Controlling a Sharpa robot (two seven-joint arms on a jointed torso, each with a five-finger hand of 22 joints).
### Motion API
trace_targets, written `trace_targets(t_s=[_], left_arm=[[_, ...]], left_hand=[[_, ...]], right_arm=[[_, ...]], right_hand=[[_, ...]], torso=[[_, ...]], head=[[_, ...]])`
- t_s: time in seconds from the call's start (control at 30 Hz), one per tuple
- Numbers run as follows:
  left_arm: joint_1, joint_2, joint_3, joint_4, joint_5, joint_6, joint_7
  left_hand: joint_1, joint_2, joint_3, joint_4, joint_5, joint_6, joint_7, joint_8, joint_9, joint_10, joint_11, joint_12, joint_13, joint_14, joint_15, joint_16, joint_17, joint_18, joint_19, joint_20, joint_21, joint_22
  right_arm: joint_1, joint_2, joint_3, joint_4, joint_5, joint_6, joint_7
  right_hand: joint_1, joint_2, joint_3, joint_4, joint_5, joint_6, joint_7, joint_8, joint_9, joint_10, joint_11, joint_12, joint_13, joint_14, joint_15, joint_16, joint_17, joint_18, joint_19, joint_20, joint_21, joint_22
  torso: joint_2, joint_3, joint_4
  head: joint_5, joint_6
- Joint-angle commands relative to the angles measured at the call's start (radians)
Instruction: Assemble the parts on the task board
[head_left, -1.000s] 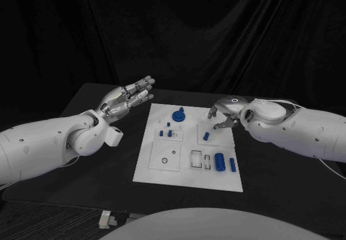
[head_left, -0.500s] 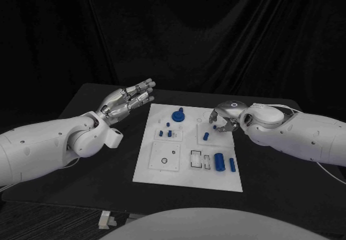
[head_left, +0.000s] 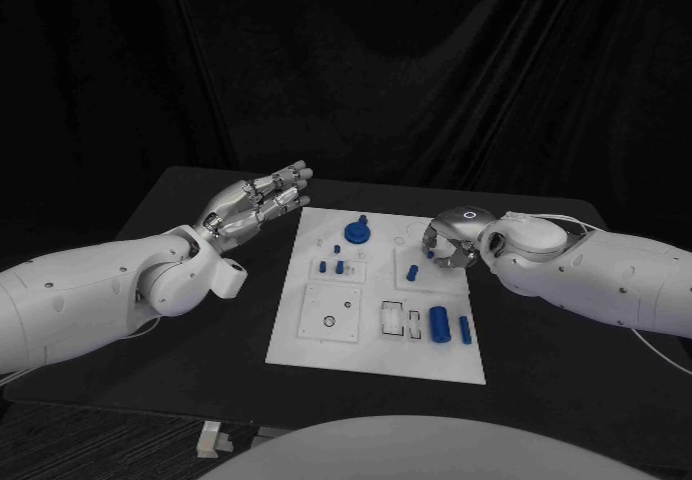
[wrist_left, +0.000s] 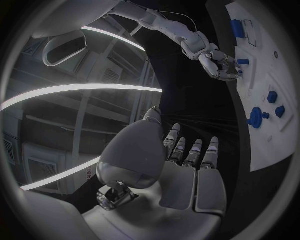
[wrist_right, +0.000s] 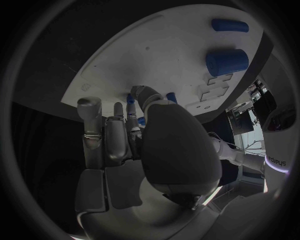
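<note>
The white task board (head_left: 329, 345) lies in the middle of the table. On it are a blue knob (head_left: 356, 232), a few small blue pieces (head_left: 332, 266), a short blue peg (head_left: 413, 271), a thick blue cylinder (head_left: 438, 324) and a thin one (head_left: 466, 330). My right hand (head_left: 447, 246) hovers low over the board's right side, fingers bent down just beside the peg, holding nothing that I can see. In the right wrist view its fingertips (wrist_right: 129, 111) reach close to the board (wrist_right: 125, 60). My left hand (head_left: 260, 204) is raised left of the board, fingers straight and apart, empty.
The black table (head_left: 202, 320) extends beyond the board on both sides. The left wrist view shows the right hand (wrist_left: 219, 61) over the board (wrist_left: 275, 130) near the peg (wrist_left: 244, 62), with the knob (wrist_left: 255, 118) farther along the board.
My right hand has sunk lower and turned, bringing its bent fingers down beside the blue peg. The left hand has barely moved. The parts lie where they were.
</note>
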Motion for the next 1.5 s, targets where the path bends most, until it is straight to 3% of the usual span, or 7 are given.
trace_targets(t_s=[0.03,0.2,0.4,0.53,0.77,1.13,1.5], left_arm=[[-0.002,0.003,0.001,0.000,0.008,0.015,0.219],[-0.004,0.005,0.001,-0.002,0.008,0.017,0.214],[-0.006,0.008,0.001,-0.004,0.008,0.019,0.208],[-0.007,0.010,0.001,-0.008,0.008,0.020,0.204],[-0.009,0.014,0.001,-0.013,0.008,0.020,0.197],[-0.014,0.019,0.001,-0.023,0.008,0.023,0.186],[-0.016,0.021,0.001,-0.030,0.008,0.028,0.177]], left_hand=[[0.023,-0.006,-0.030,0.001,0.028,0.006,0.002,-0.003,-0.006,-0.002,0.009,0.020,-0.005,0.010,0.008,0.016,0.014,-0.012,0.012,0.003,0.003,0.019],[0.050,-0.004,-0.030,-0.007,0.062,0.010,0.005,-0.003,-0.006,-0.001,0.012,0.021,-0.005,0.011,0.011,0.019,0.014,-0.022,0.019,0.003,0.005,0.022],[0.060,-0.001,-0.029,-0.009,0.077,0.013,0.007,-0.003,-0.006,-0.001,0.014,0.022,-0.004,0.013,0.013,0.021,0.014,-0.028,0.023,0.003,0.006,0.026],[0.070,0.004,-0.027,-0.011,0.088,0.021,0.010,-0.002,-0.005,0.000,0.017,0.025,-0.004,0.016,0.016,0.026,0.015,-0.034,0.028,0.004,0.008,0.030],[0.086,0.013,-0.021,-0.015,0.097,0.038,0.017,0.001,-0.003,0.003,0.023,0.031,-0.003,0.027,0.023,0.042,0.018,-0.046,0.037,0.004,0.011,0.038],[0.119,0.021,-0.006,-0.031,0.116,0.058,0.027,0.003,-0.002,0.007,0.032,0.039,-0.002,0.039,0.032,0.059,0.021,-0.071,0.051,0.003,0.015,0.043],[0.136,0.025,0.006,-0.042,0.128,0.063,0.030,0.003,-0.001,0.009,0.035,0.041,-0.002,0.046,0.035,0.069,0.022,-0.084,0.059,0.003,0.017,0.046]], right_arm=[[-0.005,0.003,0.001,-0.006,0.002,-0.009,0.008],[-0.009,0.010,0.001,-0.019,0.004,-0.015,0.019],[-0.016,0.021,0.001,-0.042,0.037,-0.030,0.038],[-0.018,0.024,0.001,-0.049,0.047,-0.044,0.051],[-0.019,0.026,0.001,-0.050,0.061,-0.068,0.069],[-0.020,0.025,0.001,-0.048,0.094,-0.087,0.085],[-0.019,0.010,0.001,-0.026,0.096,-0.111,0.085]], right_hand=[[-0.018,0.015,0.038,-0.002,0.009,0.006,0.006,0.024,0.024,0.004,-0.001,0.022,0.018,0.004,-0.011,0.008,0.003,-0.017,-0.006,-0.003,0.008,0.108],[-0.014,0.025,0.060,-0.016,0.008,0.012,0.017,0.035,0.039,0.016,0.002,0.026,0.019,0.002,-0.010,0.006,0.000,-0.017,-0.010,-0.004,0.008,0.107],[-0.013,0.038,0.083,-0.031,0.000,0.021,0.027,0.046,0.054,0.043,0.008,0.026,0.015,0.003,0.000,0.011,0.004,-0.019,-0.011,0.001,0.018,0.109],[-0.032,0.047,0.090,-0.039,-0.082,0.032,0.026,0.061,0.075,0.086,0.006,0.019,0.004,0.001,0.014,0.008,0.000,-0.020,-0.016,0.013,0.021,0.107],[-0.033,0.060,0.100,-0.054,-0.111,0.058,0.023,0.078,0.095,0.144,0.001,0.009,-0.009,-0.015,0.016,-0.026,-0.036,-0.011,-0.034,0.018,-0.018,0.097],[-0.017,0.073,0.106,-0.083,-0.135,0.081,0.024,0.090,0.115,0.200,-0.006,-0.014,-0.026,-0.021,0.011,-0.045,-0.053,-0.007,-0.044,0.016,-0.030,0.094],[-0.011,0.075,0.106,-0.097,-0.135,0.098,0.020,0.096,0.125,0.234,-0.013,-0.027,-0.035,-0.022,0.005,-0.050,-0.059,-0.007,-0.045,0.011,-0.025,0.095]], torso=[[0.000,0.0009,0.0000],[0.000,0.0011,-0.0003],[0.000,0.0009,0.0002],[0.000,0.0008,0.0000],[0.001,0.0010,-0.0003],[-0.001,0.0004,0.0004],[-0.001,-0.0004,0.0004]], head=[[0.001,0.000],[0.004,0.000],[0.002,0.000],[0.003,0.000],[0.004,0.000],[0.005,0.000],[0.015,0.000]])
